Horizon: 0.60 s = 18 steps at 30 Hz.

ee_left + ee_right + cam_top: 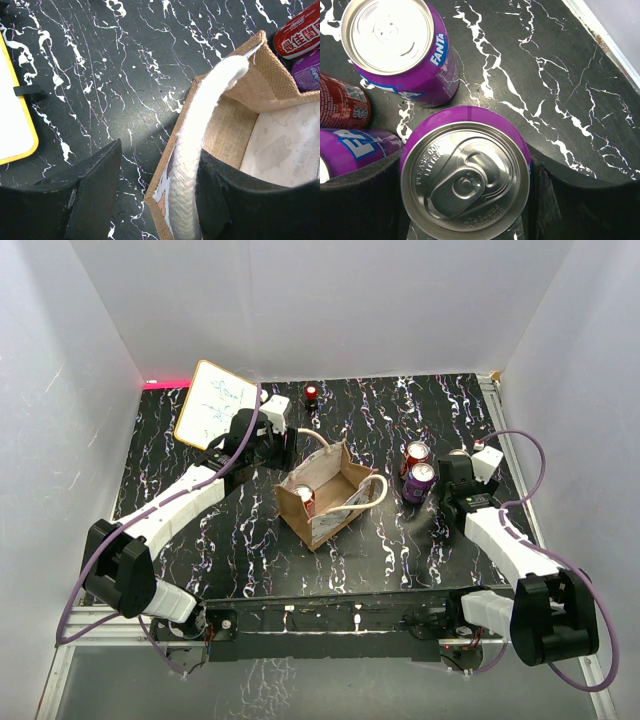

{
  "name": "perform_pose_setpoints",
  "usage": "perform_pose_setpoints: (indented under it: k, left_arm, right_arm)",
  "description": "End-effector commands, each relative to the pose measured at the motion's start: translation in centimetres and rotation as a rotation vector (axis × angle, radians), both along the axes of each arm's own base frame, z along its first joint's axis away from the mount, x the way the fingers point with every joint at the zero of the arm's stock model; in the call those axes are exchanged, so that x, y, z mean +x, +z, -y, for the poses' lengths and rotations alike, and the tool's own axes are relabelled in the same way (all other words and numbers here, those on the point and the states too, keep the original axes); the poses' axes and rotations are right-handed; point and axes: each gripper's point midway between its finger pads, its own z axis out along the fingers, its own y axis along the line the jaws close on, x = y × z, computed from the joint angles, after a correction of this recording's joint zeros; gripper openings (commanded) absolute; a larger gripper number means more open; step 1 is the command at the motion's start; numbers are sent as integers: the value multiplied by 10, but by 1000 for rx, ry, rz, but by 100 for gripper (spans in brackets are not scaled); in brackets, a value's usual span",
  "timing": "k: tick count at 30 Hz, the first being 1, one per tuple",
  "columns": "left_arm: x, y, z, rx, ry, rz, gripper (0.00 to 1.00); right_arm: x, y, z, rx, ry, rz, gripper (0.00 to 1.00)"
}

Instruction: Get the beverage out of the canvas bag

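"Where does everything sit?"

"On the black marbled table (200, 540). The left arm (170, 505) stretches long and low to the far side, its wrist bent over the canvas bag (325, 502) in the middle of the table. The right arm (500, 535) is folded short, wrist dipped."

"And the drinks?"

"One beverage can (303, 498) stands inside the bag. The right gripper (462, 180) pinches a purple can (470, 165) from both sides, beside a second purple can (395, 45) and a red can (340, 107)."

"And the left claw?"

"The left gripper (157, 170) is spread, straddling the bag's cream handle (190, 165)."

Left pincer (159, 167) spread; right pincer (465, 182) clamped.
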Motion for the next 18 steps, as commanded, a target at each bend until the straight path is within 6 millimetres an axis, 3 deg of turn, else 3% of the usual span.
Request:
perform_pose_setpoints:
  k: [1, 8, 18]
  left_arm:
    - [4, 21, 3, -19, -3, 41, 55]
    - [4, 21, 3, -20, -3, 41, 55]
    - [4, 20, 3, -19, -4, 38, 55]
  right_arm:
    - [31, 23, 3, -3, -2, 127, 8]
    - [41, 16, 4, -7, 24, 112, 9]
    - [52, 4, 10, 1, 33, 85, 27]
